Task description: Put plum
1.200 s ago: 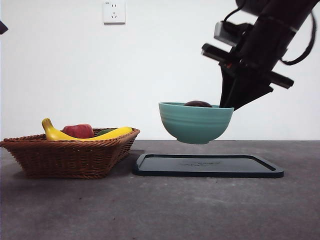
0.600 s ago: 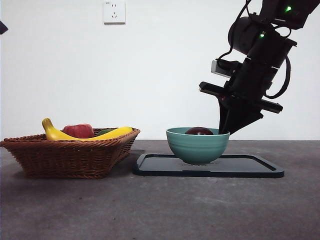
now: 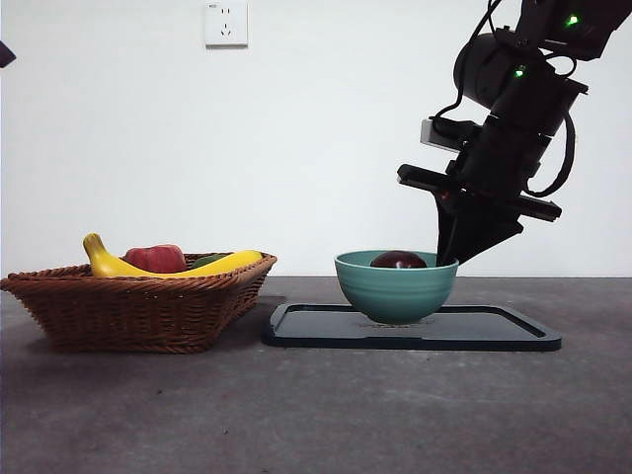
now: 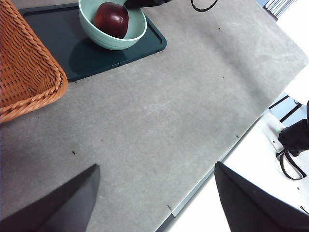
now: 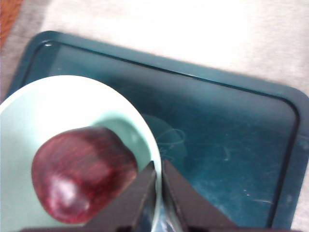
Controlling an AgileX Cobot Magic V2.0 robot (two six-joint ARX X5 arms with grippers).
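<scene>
The plum (image 3: 398, 260), dark maroon and glossy, lies inside a teal bowl (image 3: 395, 291) that rests on the dark tray (image 3: 494, 331). My right gripper (image 3: 449, 259) comes down from the upper right and is shut on the bowl's right rim. In the right wrist view the jaws (image 5: 158, 193) pinch the rim, with the plum (image 5: 82, 174) in the bowl (image 5: 48, 106) beside them. My left gripper (image 4: 155, 166) is open and empty, high over the bare table. From there I see the plum (image 4: 112, 18), bowl (image 4: 104, 41) and tray (image 4: 48, 58) far off.
A wicker basket (image 3: 138, 306) stands left of the tray with a banana (image 3: 197, 267) and a red apple-like fruit (image 3: 155, 259) in it. A wall socket (image 3: 225, 22) is on the back wall. The table's edge (image 4: 203, 193) shows in the left wrist view.
The right gripper lowered the bowl with the plum from the air onto the tray, then shifted it slightly right. It still grips the rim. The left arm has not moved.
</scene>
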